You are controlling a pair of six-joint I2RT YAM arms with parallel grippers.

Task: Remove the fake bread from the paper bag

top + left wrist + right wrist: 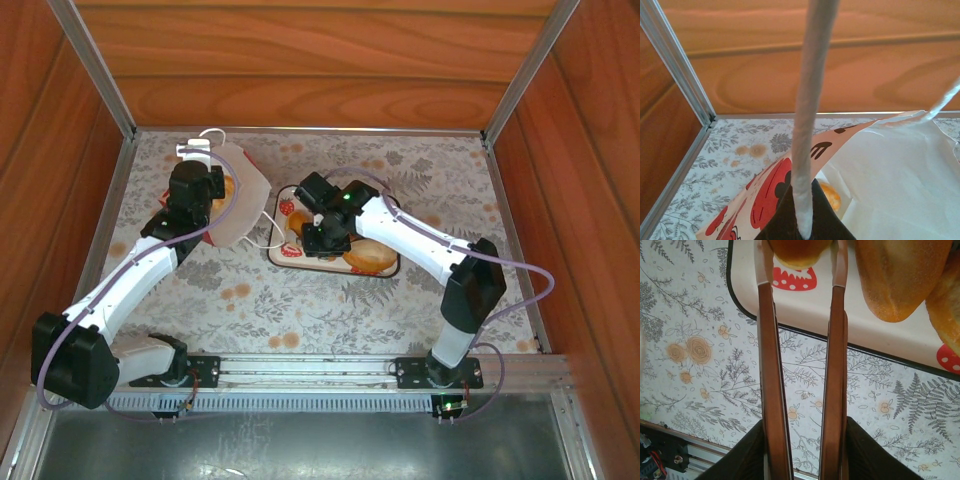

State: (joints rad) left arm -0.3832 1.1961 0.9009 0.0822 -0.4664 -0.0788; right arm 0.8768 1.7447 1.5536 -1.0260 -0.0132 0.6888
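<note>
While I watch the overhead feed, the bag sits at the far left of the worktop, its white inside showing, with the tray just beside it on the right. My left gripper is pressed together on the bag's cord handle, which runs straight up from the fingers through the left wrist view. Behind the handle I see the red strawberry print on the bag's outside and, down against the white lining, one orange bun inside the bag. My right gripper hangs over the tray, its long brown fingers slightly apart with a small roll between the tips. The roll seems to touch both, but I cannot tell whether they pinch it or merely flank it. On the tray beside that roll lie a golden loaf and, just beside the loaf at the right edge of that view, another pastry.
</note>
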